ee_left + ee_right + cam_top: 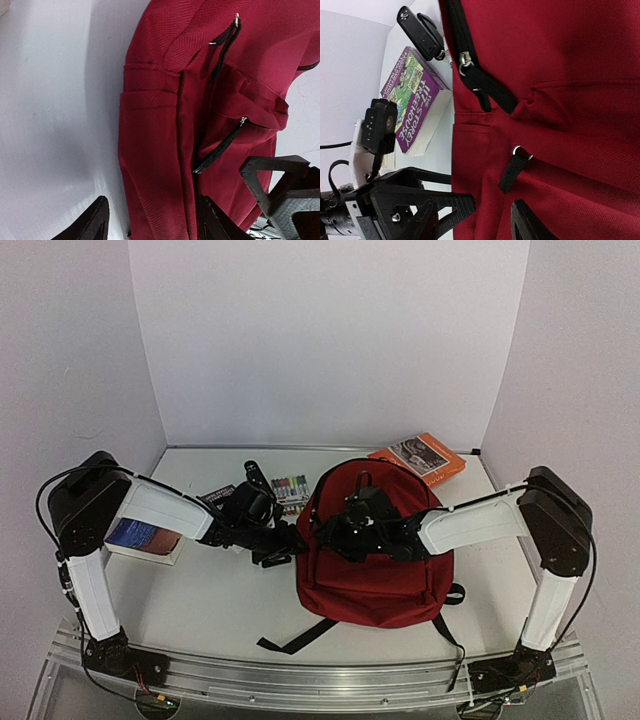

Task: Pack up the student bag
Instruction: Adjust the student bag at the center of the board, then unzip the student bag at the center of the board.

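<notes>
- Student bag (375, 575) lies flat on the table (220, 595).
- Left gripper (152, 222) straddles its side edge, jaws apart.
- Right gripper (345, 532) sits over its front; I cannot tell its grip.

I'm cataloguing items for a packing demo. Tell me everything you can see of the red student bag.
The student bag is a dark red backpack of woven-looking fabric, with black zippers carrying metal pulls, a front pocket, and black straps trailing off its near end. It lies flat on the white table, front up, its top end pointing away from the arms. The left pincer is at its left edge and the right pincer is over its upper front.
</notes>
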`<act>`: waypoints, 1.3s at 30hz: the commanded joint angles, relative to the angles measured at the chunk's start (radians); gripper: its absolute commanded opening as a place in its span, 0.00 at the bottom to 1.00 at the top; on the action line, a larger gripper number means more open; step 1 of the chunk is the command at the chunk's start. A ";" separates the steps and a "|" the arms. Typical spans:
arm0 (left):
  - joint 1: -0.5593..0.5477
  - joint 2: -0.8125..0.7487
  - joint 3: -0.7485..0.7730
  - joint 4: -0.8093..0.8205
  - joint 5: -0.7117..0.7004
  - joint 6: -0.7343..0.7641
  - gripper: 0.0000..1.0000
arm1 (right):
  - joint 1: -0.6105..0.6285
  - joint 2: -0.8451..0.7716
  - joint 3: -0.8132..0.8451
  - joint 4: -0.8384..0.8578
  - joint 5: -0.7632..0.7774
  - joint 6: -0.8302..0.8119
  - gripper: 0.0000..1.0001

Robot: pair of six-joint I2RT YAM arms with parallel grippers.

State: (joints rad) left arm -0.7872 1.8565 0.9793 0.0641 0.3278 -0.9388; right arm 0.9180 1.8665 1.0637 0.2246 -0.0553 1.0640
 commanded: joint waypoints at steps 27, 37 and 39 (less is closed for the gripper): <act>-0.001 0.051 0.034 0.095 0.056 0.000 0.00 | -0.015 0.190 0.131 0.045 0.143 0.075 0.26; -0.001 0.011 0.009 0.064 0.026 0.010 0.00 | -0.022 0.196 0.130 0.044 0.144 0.083 0.11; -0.001 0.000 -0.004 0.062 0.019 0.008 0.00 | -0.024 0.192 0.123 0.044 0.143 0.085 0.05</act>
State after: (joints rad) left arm -0.7864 1.9150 1.0031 0.1177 0.3623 -0.9398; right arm 0.9073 2.0454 1.1667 0.2455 0.0608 1.1407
